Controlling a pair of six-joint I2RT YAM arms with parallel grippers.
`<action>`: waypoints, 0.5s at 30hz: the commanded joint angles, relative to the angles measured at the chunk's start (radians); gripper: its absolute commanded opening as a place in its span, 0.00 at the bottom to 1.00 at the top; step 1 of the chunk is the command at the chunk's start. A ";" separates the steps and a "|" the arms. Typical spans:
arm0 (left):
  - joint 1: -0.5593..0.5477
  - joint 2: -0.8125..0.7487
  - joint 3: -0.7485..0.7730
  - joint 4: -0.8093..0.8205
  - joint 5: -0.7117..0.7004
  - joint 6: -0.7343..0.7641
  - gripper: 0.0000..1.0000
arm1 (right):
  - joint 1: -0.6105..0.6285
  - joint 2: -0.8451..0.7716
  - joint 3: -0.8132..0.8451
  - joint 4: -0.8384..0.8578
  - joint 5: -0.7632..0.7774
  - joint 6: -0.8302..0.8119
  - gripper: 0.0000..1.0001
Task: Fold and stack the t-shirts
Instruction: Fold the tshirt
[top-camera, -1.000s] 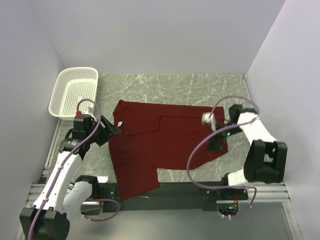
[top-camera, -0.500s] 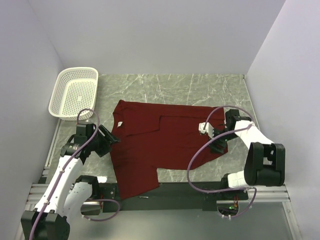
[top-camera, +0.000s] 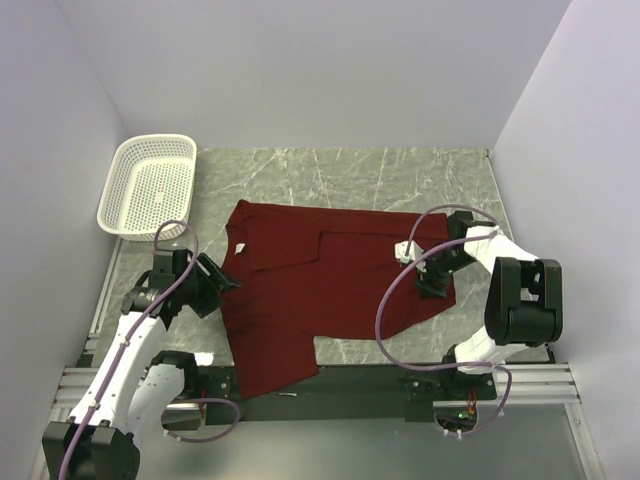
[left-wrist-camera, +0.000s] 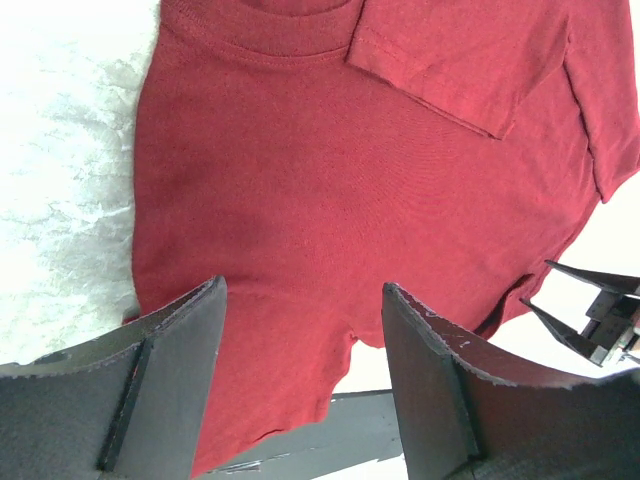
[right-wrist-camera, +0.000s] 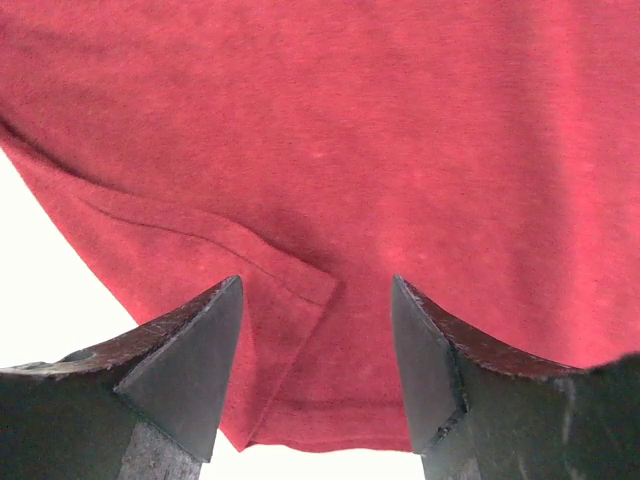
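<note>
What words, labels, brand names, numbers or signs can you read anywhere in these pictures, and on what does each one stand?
None can be read.
The maroon t-shirt shows plain cloth with no print in any view.
The white basket and the marbled table show no writing, number or sign.

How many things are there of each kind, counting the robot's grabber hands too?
Red t-shirt: 1
White basket: 1
Grippers: 2 (left gripper, right gripper)
Total: 4
</note>
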 joint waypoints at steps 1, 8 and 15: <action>0.002 -0.020 -0.002 0.003 0.008 -0.005 0.69 | 0.004 0.018 0.028 -0.058 -0.001 -0.064 0.67; 0.002 -0.005 -0.005 0.017 0.018 -0.004 0.69 | 0.007 0.033 0.011 -0.026 0.020 -0.046 0.63; 0.002 -0.003 0.016 0.003 0.027 0.012 0.69 | 0.007 0.050 0.017 -0.006 0.019 -0.010 0.56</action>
